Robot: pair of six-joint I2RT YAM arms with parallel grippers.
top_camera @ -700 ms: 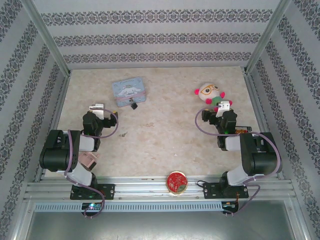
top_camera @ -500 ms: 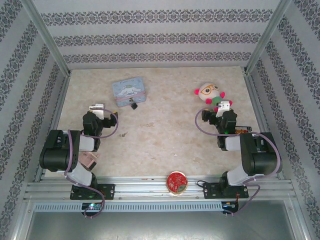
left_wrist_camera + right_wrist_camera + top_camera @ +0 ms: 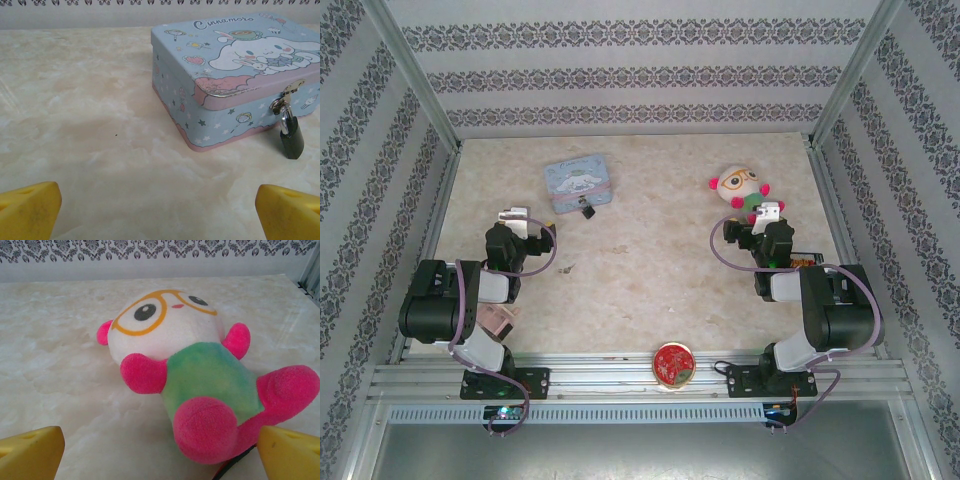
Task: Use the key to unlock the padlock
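The padlock [image 3: 291,139], small and dark with a silvery shackle, hangs from the hasp of the light-blue cartoon tin [image 3: 235,75]. In the top view the padlock [image 3: 587,211] sits at the tin's [image 3: 578,185] near edge. My left gripper [image 3: 160,215] is open, its yellow fingertips [image 3: 30,210] spread wide over bare table, well short and left of the tin. Its place in the top view is left of the tin [image 3: 525,222]. My right gripper [image 3: 160,455] [image 3: 765,215] is open too, close to a plush toy. A tiny dark speck [image 3: 566,267] lies right of the left arm; whether it is the key I cannot tell.
The plush toy [image 3: 190,375] with pink limbs, green body and orange glasses lies just ahead of the right gripper, at back right [image 3: 745,188]. A round red disc [image 3: 673,363] rests at the table's near edge. A pinkish block [image 3: 498,320] sits by the left arm's base.
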